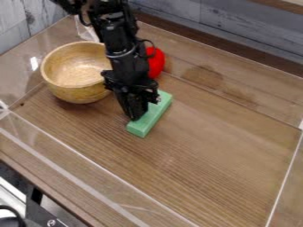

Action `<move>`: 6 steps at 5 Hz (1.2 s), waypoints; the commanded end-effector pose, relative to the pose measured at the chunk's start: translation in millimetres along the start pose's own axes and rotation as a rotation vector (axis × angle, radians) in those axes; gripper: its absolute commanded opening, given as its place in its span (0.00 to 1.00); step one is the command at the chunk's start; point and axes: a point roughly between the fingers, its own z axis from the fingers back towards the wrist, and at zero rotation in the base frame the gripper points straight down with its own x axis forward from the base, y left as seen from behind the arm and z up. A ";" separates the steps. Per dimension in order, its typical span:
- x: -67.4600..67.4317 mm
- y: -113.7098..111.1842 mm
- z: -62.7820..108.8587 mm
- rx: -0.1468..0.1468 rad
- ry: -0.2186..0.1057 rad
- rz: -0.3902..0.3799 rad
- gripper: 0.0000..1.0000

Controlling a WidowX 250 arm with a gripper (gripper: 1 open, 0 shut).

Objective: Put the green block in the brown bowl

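Here, in the single camera view, the black arm reaches down from the top of the frame, and its fingers (135, 108) point almost straight down onto the near-left end of the green block (151, 115). The fingers look drawn narrow about that end of the block, though the dark metal hides whether they truly press its sides, so a firm hold cannot be told. The green block lies flat on the wooden counter (213, 151), set at a slant, its far end toward the red rounded object (153, 60) that sits just behind the arm. The brown bowl (78, 74) stands upright to the left of the block, near it but apart. A clear low wall (71, 173) runs along the counter's near side.
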 end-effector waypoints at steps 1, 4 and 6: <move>4.1 2.5 28.9 0.014 -0.061 -0.004 0.00; 6.1 6.9 62.1 0.024 -0.083 0.004 1.00; 6.1 -23.3 30.9 0.045 -0.062 0.030 1.00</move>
